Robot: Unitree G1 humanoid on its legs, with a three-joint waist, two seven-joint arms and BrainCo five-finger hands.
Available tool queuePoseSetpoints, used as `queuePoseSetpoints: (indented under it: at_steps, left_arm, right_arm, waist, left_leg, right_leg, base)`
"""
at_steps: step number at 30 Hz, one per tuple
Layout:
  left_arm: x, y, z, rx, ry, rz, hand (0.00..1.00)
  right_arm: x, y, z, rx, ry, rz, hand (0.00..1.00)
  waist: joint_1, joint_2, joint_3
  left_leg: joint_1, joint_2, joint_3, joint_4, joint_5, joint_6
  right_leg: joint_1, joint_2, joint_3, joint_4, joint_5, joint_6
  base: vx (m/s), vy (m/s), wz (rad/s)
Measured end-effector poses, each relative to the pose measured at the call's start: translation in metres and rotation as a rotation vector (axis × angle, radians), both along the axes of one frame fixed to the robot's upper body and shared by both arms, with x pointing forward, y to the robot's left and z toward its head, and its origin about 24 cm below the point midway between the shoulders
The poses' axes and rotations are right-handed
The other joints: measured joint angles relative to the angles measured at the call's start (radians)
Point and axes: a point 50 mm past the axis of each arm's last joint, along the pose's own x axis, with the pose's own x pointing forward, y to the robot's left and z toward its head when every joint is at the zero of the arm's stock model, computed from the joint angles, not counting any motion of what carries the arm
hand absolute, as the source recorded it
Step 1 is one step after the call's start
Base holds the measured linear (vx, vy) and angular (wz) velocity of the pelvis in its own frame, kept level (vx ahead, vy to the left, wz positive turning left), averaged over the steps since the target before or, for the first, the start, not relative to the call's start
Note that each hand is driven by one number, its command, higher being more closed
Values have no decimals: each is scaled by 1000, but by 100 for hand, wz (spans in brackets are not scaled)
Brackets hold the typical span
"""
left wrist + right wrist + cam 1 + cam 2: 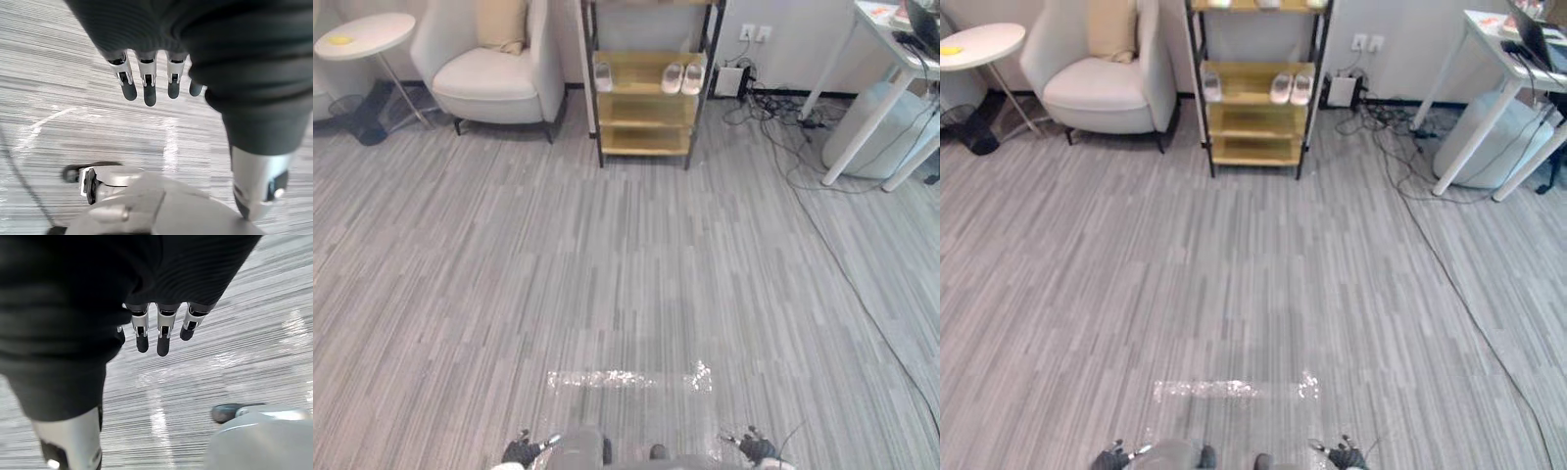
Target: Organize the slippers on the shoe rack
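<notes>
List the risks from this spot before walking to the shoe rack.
1. The shoe rack stands far across the floor, so the walk may end off-line, toward the armchair.
2. Loose cables lie right of the rack; drifting that way could cause a trip.
3. The left hand and right hand hang open and empty; a clumsy reach might knock the pair of slippers or the single slipper off the shelf.

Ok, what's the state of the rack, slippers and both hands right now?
Shoe rack: upright by the wall.
Pair of slippers: side by side, shelf's right end.
Single slipper: same shelf, left end, alone.
Left hand: open, empty.
Right hand: open, empty.
</notes>
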Motion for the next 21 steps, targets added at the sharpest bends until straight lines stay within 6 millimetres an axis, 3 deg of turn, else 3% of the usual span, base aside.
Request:
queuePoseSetpoints:
  at_steps: [3,5,6,8,10,11,12,13,14,15,16,17,18,20,21]
  left_arm:
    - [6,-1,2,-2,-21,-3,0]
    - [5,-2,1,-6,-14,-2,0]
    - [4,-2,0,-6,-11,-1,0]
    - [4,4,2,9,-15,2,0]
    - [6,3,2,6,-21,26,0]
    - [6,4,2,10,-20,24,0]
    - [7,4,2,12,-19,15,0]
    - [9,4,3,15,-21,2,0]
    - [12,3,3,16,-28,-11,0]
    - [21,2,5,16,-46,-22,0]
    - [23,1,5,15,-51,-23,0]
    - [28,-1,6,10,-62,-25,0]
    - [33,-3,7,3,-77,-25,0]
    - [37,-7,8,-8,-88,-28,0]
    - [40,-11,8,-15,-92,-43,0]
  right_arm:
    - [9,5,1,11,-18,8,0]
    - [20,12,3,22,-36,41,0]
    - [24,16,3,27,-40,58,0]
    - [29,32,2,65,-51,74,0]
    - [33,43,4,87,-69,100,0]
    - [34,48,4,101,-73,110,0]
    - [35,51,4,108,-80,121,0]
    - [34,52,5,105,-83,138,0]
    - [36,52,6,98,-94,149,0]
    - [39,50,8,94,-107,148,0]
    - [39,50,8,93,-108,148,0]
    - [41,49,9,89,-113,149,0]
    - [44,48,10,86,-122,153,0]
    - [49,49,11,87,-130,160,0]
    - [51,48,11,83,-132,161,0]
  waist:
    - [10,2,1]
    - [19,5,0]
    - [33,0,-4]
    - [41,-27,-14]
    - [67,-30,-16]
    - [67,-31,-16]
    - [65,-31,-16]
    - [57,-31,-16]
    - [54,-31,-16]
    - [54,-30,-13]
    - [53,-29,-13]
    - [51,-25,-10]
    - [36,-14,-3]
    - [15,-14,-3]
    - [-3,-18,-2]
  left_leg:
    - [-48,-7,11,-166,30,23]
    - [-56,-25,14,-382,161,15]
    - [-42,-47,9,-396,209,40]
    - [-48,-83,50,-370,138,81]
    - [-8,-84,93,-356,99,106]
    - [38,-86,102,-363,76,115]
    - [93,-89,108,-377,57,121]
    - [141,-92,105,-393,47,125]
    - [195,-93,102,-416,36,125]
    - [283,-92,92,-468,29,125]
    - [300,-92,90,-480,29,125]
    - [353,-87,83,-519,29,125]
    - [400,-72,72,-547,28,126]
    - [429,-50,49,-552,28,126]
    - [442,-37,30,-552,28,125]
  right_leg:
    - [0,-16,7,-16,-11,8]
    - [-3,-38,28,-27,-34,33]
    - [-3,-53,51,-27,-49,43]
    - [-17,-103,60,31,-80,76]
    - [-99,-118,73,250,-103,120]
    - [-140,-125,70,397,-91,174]
    - [-188,-129,69,560,-48,252]
    - [-229,-133,67,686,-18,297]
    - [-272,-142,46,807,-7,303]
    - [-325,-174,-31,903,-17,240]
    - [-331,-179,-44,903,-23,229]
    - [-350,-193,-92,888,-46,191]
    - [-374,-196,-150,811,-68,154]
    - [-407,-178,-191,643,-69,139]
    - [-429,-151,-180,480,-28,117]
  base:
    - [128,87,-2]
    - [220,161,-28]
    - [311,211,-33]
    - [467,210,-34]
    - [495,179,-47]
    - [436,160,-40]
    - [355,118,-25]
    - [440,130,-12]
    - [486,118,0]
    - [471,95,0]
    - [374,54,2]
    - [353,-1,14]
    - [347,-18,21]
    - [373,-78,38]
    - [343,-118,44]
